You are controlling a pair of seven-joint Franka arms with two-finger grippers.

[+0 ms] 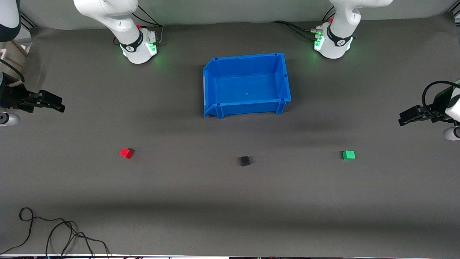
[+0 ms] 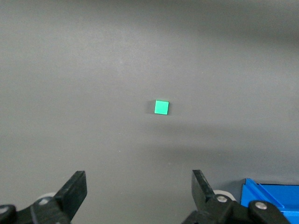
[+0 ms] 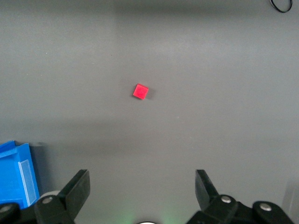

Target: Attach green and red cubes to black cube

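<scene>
Three small cubes lie in a row on the grey mat, nearer the front camera than the blue bin. The black cube [image 1: 244, 160] is in the middle. The red cube [image 1: 125, 153] [image 3: 140, 91] lies toward the right arm's end, the green cube [image 1: 348, 155] [image 2: 161, 108] toward the left arm's end. My left gripper [image 1: 405, 118] [image 2: 139, 186] hangs open and empty, high above the mat at its end of the table. My right gripper [image 1: 57, 105] [image 3: 142, 185] hangs open and empty over its own end.
An empty blue bin [image 1: 247, 106] stands mid-table between the cubes and the arm bases; its corners show in both wrist views [image 2: 271, 196] [image 3: 16, 172]. A loose black cable [image 1: 54, 233] lies at the table's front corner near the right arm's end.
</scene>
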